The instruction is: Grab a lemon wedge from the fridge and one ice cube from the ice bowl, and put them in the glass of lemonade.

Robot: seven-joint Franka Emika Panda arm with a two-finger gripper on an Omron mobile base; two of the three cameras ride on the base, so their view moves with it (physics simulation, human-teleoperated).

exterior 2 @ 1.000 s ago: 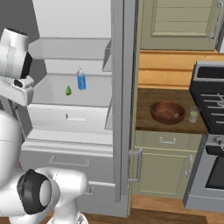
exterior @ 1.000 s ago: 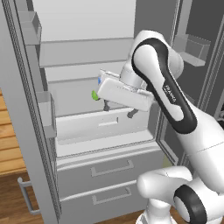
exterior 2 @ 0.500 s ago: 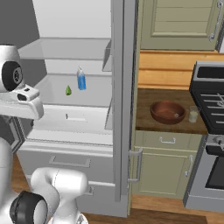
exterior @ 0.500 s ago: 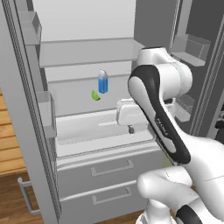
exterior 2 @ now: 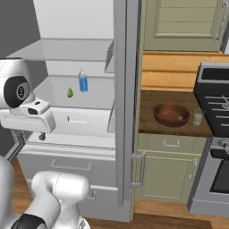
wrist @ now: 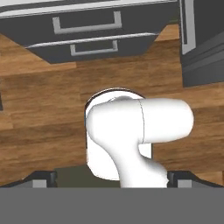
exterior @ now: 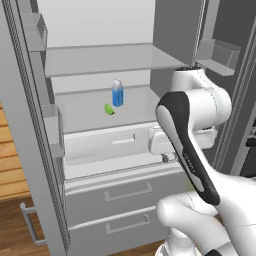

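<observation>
We are hanging our hand (wrist: 112, 177) spread wide and empty over the floor, while the lemon wedge (exterior: 109, 109) is sitting on the fridge (exterior: 115, 60) shelf, left of the carton (exterior: 117, 93).

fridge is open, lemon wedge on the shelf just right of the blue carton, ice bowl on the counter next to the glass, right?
One slip: the lemon wedge sits left of the blue carton, as the left base view shows. The fridge is open, and the ice bowl is beside the glass.
</observation>
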